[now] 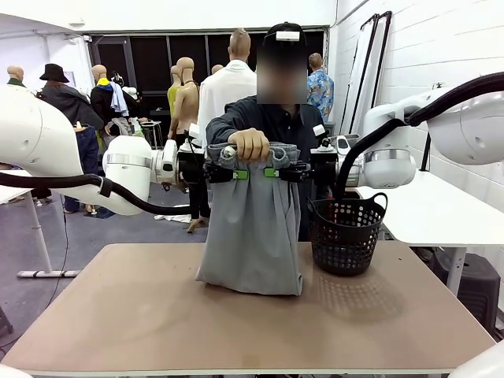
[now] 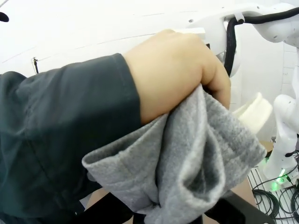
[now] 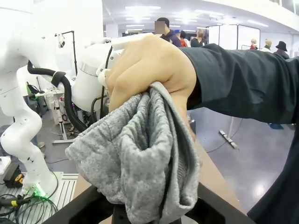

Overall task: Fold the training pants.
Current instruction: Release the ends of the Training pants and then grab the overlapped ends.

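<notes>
Across the brown table (image 1: 142,315) a person in a dark shirt stands at the far side, and behind them the room runs back to white walls and other tables. Between the two arms hang the training pants (image 1: 252,228), grey and bunched at the waist, held up high so the legs drop straight down and the hems just rest on the tabletop near its middle. A black mesh basket (image 1: 346,235) sits on the table just to the right of the pants, close but not touching them as far as I can see.

The person's hand (image 1: 250,143) grips the waistband at its middle from above. On either side of that hand, the left gripper (image 1: 235,174) and the right gripper (image 1: 276,172) have each closed on the waistband; from the wrist cameras the grey cloth bulges out between each pair of dark fingers, with the fist just above.

To my eye this is the handover: the robot has taken both ends of the waistband while the person's hand is on it too, and no fold is made yet. Next the person would need to let go. Then the arms should draw apart to pull the waist flat, and lower the pants onto the table, clear of the basket.
</notes>
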### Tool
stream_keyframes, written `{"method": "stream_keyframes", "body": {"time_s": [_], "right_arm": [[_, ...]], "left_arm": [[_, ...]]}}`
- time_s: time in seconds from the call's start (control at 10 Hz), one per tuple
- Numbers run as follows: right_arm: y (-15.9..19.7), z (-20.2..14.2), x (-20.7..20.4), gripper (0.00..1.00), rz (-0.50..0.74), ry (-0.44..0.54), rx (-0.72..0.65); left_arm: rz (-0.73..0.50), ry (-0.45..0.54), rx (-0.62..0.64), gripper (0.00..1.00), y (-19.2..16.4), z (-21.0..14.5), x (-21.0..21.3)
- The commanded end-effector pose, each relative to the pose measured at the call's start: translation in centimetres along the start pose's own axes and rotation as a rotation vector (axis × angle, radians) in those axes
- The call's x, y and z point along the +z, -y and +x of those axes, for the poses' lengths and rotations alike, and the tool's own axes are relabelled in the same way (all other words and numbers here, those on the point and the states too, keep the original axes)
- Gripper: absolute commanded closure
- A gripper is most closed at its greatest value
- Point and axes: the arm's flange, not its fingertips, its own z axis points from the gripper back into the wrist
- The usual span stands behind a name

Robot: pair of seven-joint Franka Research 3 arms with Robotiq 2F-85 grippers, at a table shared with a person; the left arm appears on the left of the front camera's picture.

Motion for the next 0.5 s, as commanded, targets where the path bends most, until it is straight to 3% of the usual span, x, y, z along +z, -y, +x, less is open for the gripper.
{"method": "stream_keyframes", "body": {"time_s": [0.0, 0.4], "right_arm": [[1.0, 0.77, -0.08, 1.0, 0.035, -0.019, -0.025], [1.19, 0.6, -0.25, 1.0, 0.043, -0.076, -0.027]], "left_arm": [[0.067, 0.045, -0.025, 1.0, 0.01, 0.22, 0.07], [0.05, -0.025, -0.004, 1.0, -0.54, -0.4, -0.53]]}}
